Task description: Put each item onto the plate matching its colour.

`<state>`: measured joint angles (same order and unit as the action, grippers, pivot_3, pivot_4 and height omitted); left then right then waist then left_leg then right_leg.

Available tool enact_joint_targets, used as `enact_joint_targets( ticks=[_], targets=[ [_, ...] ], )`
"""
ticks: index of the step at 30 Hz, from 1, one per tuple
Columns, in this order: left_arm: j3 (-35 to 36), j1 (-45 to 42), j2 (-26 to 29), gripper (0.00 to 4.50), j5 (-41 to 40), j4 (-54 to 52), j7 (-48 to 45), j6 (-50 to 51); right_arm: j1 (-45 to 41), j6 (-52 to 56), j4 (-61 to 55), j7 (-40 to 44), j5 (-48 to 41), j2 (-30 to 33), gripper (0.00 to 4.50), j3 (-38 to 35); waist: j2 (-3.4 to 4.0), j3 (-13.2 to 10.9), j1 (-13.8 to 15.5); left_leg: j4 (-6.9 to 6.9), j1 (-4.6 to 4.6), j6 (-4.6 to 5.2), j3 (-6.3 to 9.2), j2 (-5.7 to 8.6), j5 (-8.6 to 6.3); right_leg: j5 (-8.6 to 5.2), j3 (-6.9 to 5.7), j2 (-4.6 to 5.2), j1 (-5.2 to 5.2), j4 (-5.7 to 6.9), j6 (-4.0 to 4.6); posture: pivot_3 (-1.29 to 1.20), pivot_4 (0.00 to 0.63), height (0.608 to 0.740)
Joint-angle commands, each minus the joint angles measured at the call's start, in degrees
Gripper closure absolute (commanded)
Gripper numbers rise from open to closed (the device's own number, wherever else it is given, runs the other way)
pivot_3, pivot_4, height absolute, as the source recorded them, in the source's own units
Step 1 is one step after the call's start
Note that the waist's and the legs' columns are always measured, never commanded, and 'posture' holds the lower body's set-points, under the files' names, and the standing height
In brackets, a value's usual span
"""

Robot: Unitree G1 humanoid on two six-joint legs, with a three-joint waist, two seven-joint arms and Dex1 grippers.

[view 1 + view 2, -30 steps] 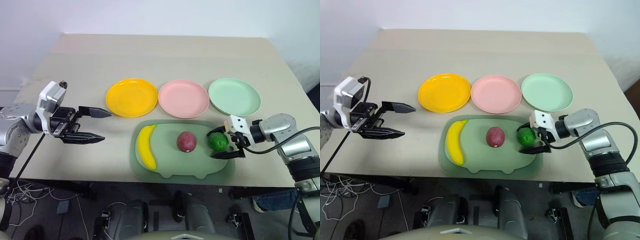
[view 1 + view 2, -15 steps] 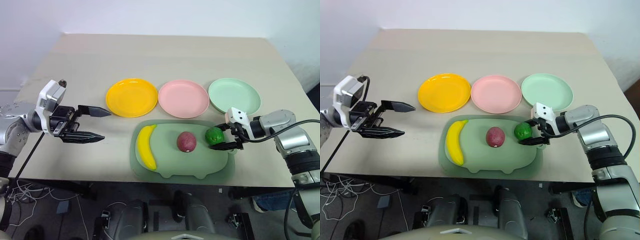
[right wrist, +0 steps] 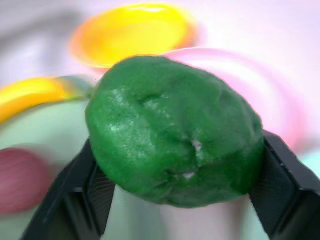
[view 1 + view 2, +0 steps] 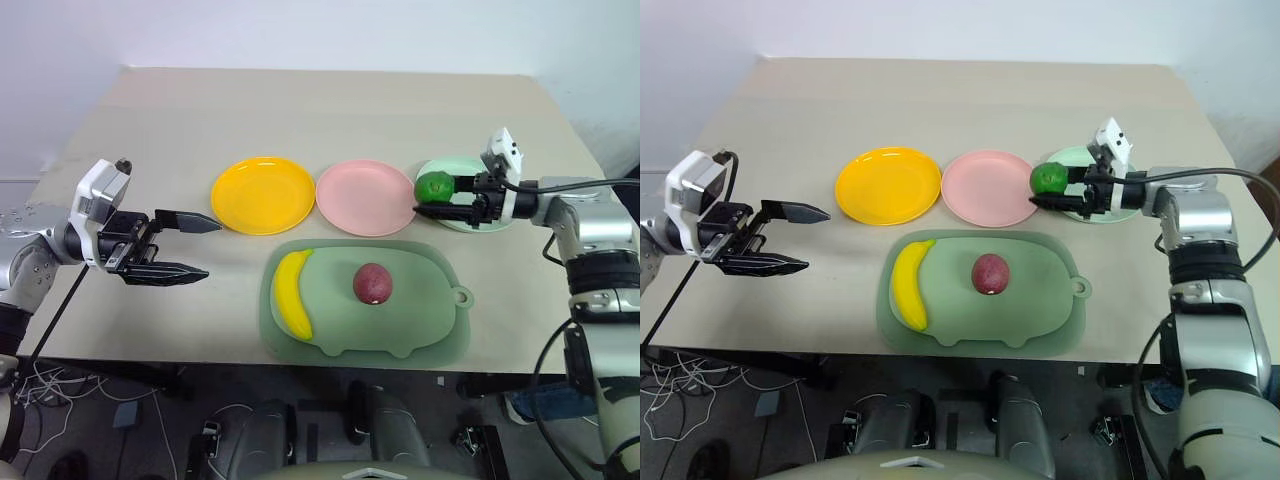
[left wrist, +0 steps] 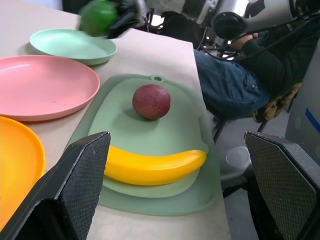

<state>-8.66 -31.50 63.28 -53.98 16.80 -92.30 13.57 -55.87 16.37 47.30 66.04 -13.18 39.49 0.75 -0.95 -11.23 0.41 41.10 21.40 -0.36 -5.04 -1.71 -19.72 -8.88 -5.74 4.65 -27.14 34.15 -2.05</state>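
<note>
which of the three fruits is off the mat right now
The green fruit: the right gripper holds it above the mint green plate's edge. The banana and dark red fruit lie on the mat.

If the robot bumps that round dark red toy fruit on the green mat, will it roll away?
Probably yes. The round dark red toy fruit looks ball-shaped and rests on a small patch of the flat sage-green pig-shaped mat, so a nudge would likely set it rolling. It seems hard and stiff, and the mat's low edge might not stop it.

No text, label or number readable — anywhere.
</note>
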Motion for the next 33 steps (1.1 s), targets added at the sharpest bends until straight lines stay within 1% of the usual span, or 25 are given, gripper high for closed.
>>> enact_joint_targets(
  ticks=[1, 4, 5, 8, 10, 14, 15, 17, 19, 22, 24, 26, 29, 33],
  targets=[
    [2.3, 0.0, 0.5, 0.0, 0.1, -0.9, -0.2, 0.3, -4.6, -8.2, 8.4, -8.2, 3.5, 0.0, 1.25, -2.2, 0.0, 0.0, 0.0, -0.04, 0.02, 0.0, 0.01, 0.0, 0.0, 0.0, 0.0, 0.0, -0.01, 0.0, 0.0, 0.0, 0.15, 0.74],
    [3.0, 0.6, 0.7, 0.0, -0.1, -1.5, -0.2, 0.7, -6.9, -11.7, 14.1, -13.3, 5.3, 0.0, 1.25, -2.6, 0.0, 0.0, -0.1, -0.1, 0.05, 0.0, 0.01, 0.0, 0.0, 0.0, 0.0, -0.01, -0.01, -0.01, 0.0, 0.0, 0.15, 0.74],
    [3.1, 0.7, 0.8, 0.0, -0.1, -1.7, -0.2, 1.0, -7.8, -11.3, 16.0, -14.2, 5.5, 0.2, 1.25, -2.9, 0.0, 0.0, -0.2, -0.1, 0.06, 0.0, -0.01, 0.0, 0.0, 0.0, 0.0, -0.01, -0.01, -0.01, -0.01, 0.0, 0.15, 0.74],
    [3.6, 1.2, 1.0, 0.0, -0.2, -2.0, -0.2, 1.2, -7.8, -16.0, 19.3, -18.4, 10.9, 1.1, 1.25, 0.3, 0.0, 0.0, -0.5, -0.09, 0.04, 0.0, -0.02, 0.0, 0.0, 0.01, 0.01, -0.01, -0.01, -0.01, -0.01, 0.0, 0.15, 0.74],
    [3.7, 1.3, 1.0, 0.0, 0.0, -2.0, -0.2, 1.3, -8.5, -14.8, 20.8, -17.6, 9.6, 0.6, 1.25, -1.8, 0.0, 0.0, -0.8, -0.1, 0.04, 0.0, 0.01, -0.01, 0.0, 0.0, 0.01, -0.01, -0.01, 0.0, -0.01, 0.0, 0.15, 0.74],
    [3.9, 0.8, 0.6, 0.0, 0.4, -2.0, -0.2, 1.5, -7.1, -17.6, 21.8, -18.1, 13.4, 0.5, 1.25, 0.7, 0.01, 0.0, -1.3, -0.1, 0.05, 0.0, 0.02, -0.02, 0.0, 0.0, 0.01, -0.01, -0.01, 0.0, -0.01, 0.0, 0.15, 0.74],
    [4.0, 0.7, 0.6, 0.0, 0.4, -2.0, -0.2, 1.7, -7.5, -14.8, 22.6, -16.6, 12.1, 0.2, 1.25, -0.6, 0.01, 0.0, -1.4, -0.12, 0.04, 0.0, 0.01, -0.02, 0.0, 0.0, 0.02, -0.02, -0.02, 0.0, -0.01, 0.0, 0.15, 0.74],
    [4.0, 0.8, 0.6, 0.0, 0.6, -2.0, -0.2, 1.6, -7.2, -16.3, 22.7, -17.2, 13.5, 0.2, 0.53, -0.1, 0.01, 0.0, -1.5, -0.14, 0.03, 0.0, 0.01, -0.03, 0.0, 0.0, 0.02, -0.03, -0.02, 0.0, -0.01, 0.0, 0.15, 0.74],
    [4.0, 0.7, 0.5, 0.0, 0.6, -1.8, -0.2, 1.6, -7.6, -16.3, 22.7, -17.2, 13.3, 0.3, 0.02, -0.7, 0.02, 0.0, -1.4, -0.14, 0.03, 0.0, 0.01, -0.03, 0.0, 0.0, 0.02, -0.03, -0.03, 0.0, -0.01, 0.0, 0.15, 0.74],
    [4.0, 0.6, 0.4, 0.0, 0.7, -1.7, -0.2, 1.6, -8.1, -16.6, 22.6, -19.2, 14.4, 0.5, 0.02, -0.4, 0.02, 0.0, -1.4, -0.13, 0.04, 0.0, 0.0, -0.03, 0.0, 0.0, 0.03, -0.03, -0.03, 0.0, -0.01, 0.0, 0.15, 0.74],
    [3.7, 0.2, 0.2, 0.0, 0.9, -1.4, -0.2, 1.6, -8.1, -17.3, 22.3, -19.0, 14.8, 0.5, 0.02, -0.2, 0.02, 0.0, -1.3, -0.13, 0.04, 0.0, 0.0, -0.03, 0.0, 0.0, 0.03, -0.02, -0.03, 0.0, -0.01, 0.0, 0.15, 0.74],
    [3.5, 0.2, 0.2, 0.0, 0.7, -1.6, -0.2, 1.7, -8.7, -15.4, 22.4, -15.7, 12.7, 0.3, 0.02, -2.1, 0.02, 0.0, -1.3, -0.12, 0.04, 0.0, 0.0, -0.03, 0.0, 0.0, 0.03, -0.01, -0.02, 0.0, -0.01, 0.0, 0.15, 0.74],
    [3.6, 0.2, 0.0, 0.0, 0.6, -1.5, -0.2, 1.8, -9.6, -16.0, 21.6, -15.0, 11.1, 0.2, 0.02, -4.0, 0.03, 0.0, -1.3, -0.13, 0.04, 0.0, 0.0, -0.03, 0.0, 0.0, 0.04, -0.02, -0.02, 0.0, -0.01, 0.0, 0.15, 0.74],
    [3.5, 0.0, -0.1, 0.0, 0.8, -1.3, -0.2, 2.0, -10.0, -15.2, 18.2, -7.3, 5.9, -0.4, 0.02, -7.9, 0.03, 0.0, -1.4, -0.13, 0.03, 0.0, 0.0, -0.03, 0.0, 0.0, 0.04, -0.02, -0.02, 0.0, -0.01, 0.0, 0.15, 0.74]
  ],
)
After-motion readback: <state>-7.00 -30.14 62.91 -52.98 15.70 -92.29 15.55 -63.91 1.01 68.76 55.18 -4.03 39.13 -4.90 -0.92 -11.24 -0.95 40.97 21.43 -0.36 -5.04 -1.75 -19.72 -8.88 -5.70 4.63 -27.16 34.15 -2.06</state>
